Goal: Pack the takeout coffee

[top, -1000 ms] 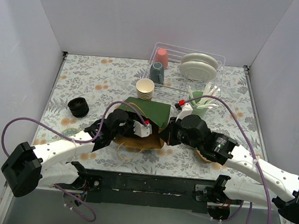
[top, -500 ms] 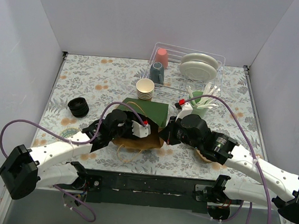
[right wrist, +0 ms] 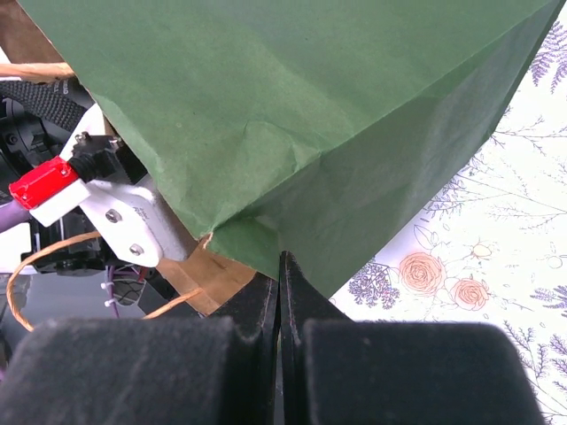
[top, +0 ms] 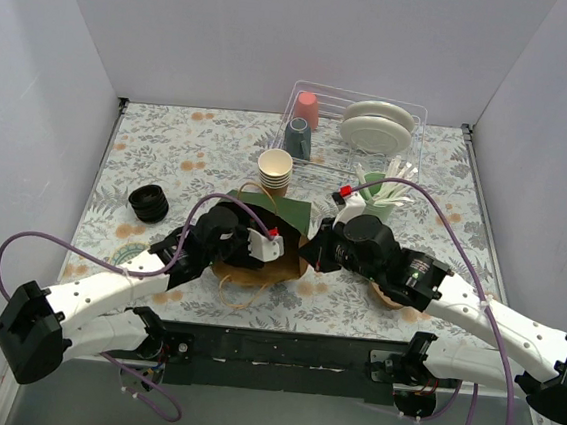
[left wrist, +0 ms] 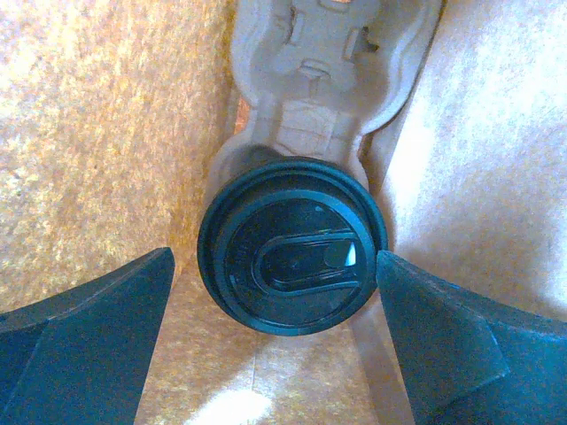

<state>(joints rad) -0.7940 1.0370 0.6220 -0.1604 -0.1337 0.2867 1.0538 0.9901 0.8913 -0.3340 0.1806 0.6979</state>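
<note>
Kraft-lined bag (left wrist: pixel 89 133) is holding the coffee (left wrist: pixel 292 243), which is sitting in a pulp tray (left wrist: pixel 328 53) running toward 12 o'clock. Left gripper (left wrist: pixel 275 266) is straddling it, spread wide at 9 and 3 o'clock and gripping nothing. Right gripper (right wrist: pixel 281 274) is pinching the bag's green edge.

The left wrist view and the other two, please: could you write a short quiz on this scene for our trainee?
1. True or false: the left fingers stand open on either side of the takeout coffee.
2. What do the right fingers pinch? A) the green paper bag at its edge B) the stack of paper cups C) the dish rack
3. What does the coffee sit in?
Key: 1 true; 2 A; 3 a moulded pulp carrier inside the bag.
</note>
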